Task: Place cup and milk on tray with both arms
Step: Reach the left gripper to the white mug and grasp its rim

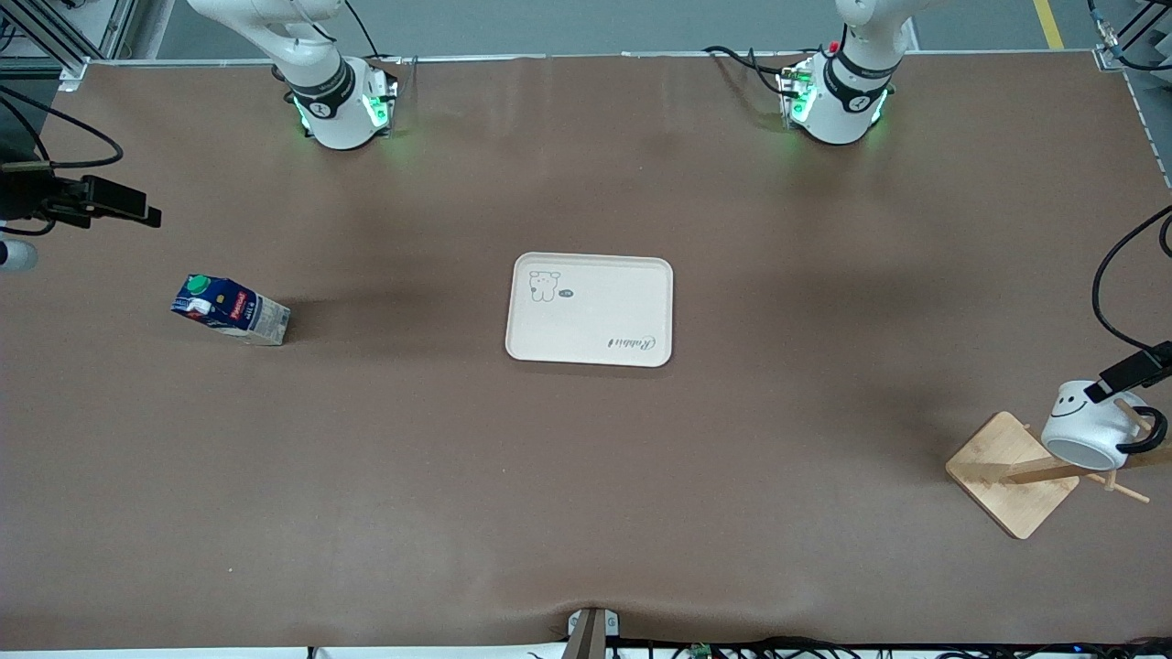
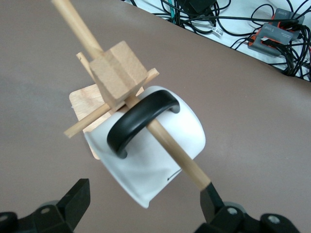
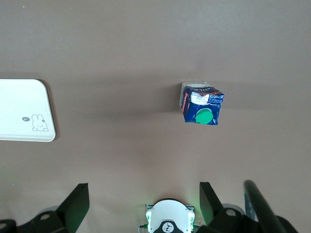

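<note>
1. Cup (image 1: 1091,428) hangs by its handle on a peg of the wooden rack (image 1: 1012,472), at the left arm's end of the tabletop (image 1: 586,476).
2. Left gripper (image 2: 146,204) hovers over the cup, jaws open.
3. Milk (image 1: 231,309) stands at the right arm's end; right gripper (image 3: 141,201) high above it, jaws open.
4. Tray (image 1: 591,309) lies mid-tabletop.

Cup (image 2: 160,145) on wooden peg (image 2: 167,145) — claw (image 2: 146,206) agape

High front camera facing both arms, wrist cameras looking down, tray (image 1: 591,309) shared with right wrist
</note>
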`<state>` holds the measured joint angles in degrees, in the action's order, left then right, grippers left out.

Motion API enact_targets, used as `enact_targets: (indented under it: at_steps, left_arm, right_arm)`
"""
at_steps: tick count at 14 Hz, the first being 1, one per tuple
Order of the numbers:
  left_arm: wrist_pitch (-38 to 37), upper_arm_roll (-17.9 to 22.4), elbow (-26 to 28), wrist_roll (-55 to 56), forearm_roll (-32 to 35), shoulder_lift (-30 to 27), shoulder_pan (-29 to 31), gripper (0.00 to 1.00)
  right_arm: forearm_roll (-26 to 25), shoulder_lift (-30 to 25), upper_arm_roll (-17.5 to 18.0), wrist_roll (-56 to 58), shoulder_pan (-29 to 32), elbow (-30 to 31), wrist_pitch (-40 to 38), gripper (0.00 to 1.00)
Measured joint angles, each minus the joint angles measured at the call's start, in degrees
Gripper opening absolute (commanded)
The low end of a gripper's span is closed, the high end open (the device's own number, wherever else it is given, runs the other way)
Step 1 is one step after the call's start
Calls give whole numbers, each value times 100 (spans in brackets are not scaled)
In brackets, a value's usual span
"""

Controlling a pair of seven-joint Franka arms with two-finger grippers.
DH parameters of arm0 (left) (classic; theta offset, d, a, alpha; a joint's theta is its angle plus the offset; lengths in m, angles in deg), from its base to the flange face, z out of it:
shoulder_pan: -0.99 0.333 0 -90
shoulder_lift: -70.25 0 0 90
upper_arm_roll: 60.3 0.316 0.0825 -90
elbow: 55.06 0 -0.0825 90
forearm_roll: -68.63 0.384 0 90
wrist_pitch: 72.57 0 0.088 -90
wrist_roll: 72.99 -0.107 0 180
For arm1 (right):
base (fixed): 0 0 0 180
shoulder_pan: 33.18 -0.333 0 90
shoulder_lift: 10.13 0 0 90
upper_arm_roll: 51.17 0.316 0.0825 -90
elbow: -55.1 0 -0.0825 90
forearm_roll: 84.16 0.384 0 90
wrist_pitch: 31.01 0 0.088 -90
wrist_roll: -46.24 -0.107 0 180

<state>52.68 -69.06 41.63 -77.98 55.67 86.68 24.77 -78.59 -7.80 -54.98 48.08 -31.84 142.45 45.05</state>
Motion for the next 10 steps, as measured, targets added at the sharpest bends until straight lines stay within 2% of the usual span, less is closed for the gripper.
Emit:
enact_targets:
  at_steps: [5,9,10]
  left_arm:
    - [405,-97,96,-3,-3,128,-72,100]
    - [518,-121,132,-3,-3,190,-176,80]
    - [518,-123,135,-4,-3,197,-183,78]
  right_arm:
    - [0,1,0,0,0,0,0,100]
    - [0,1,0,0,0,0,0,100]
    - [0,1,0,0,0,0,0,100]
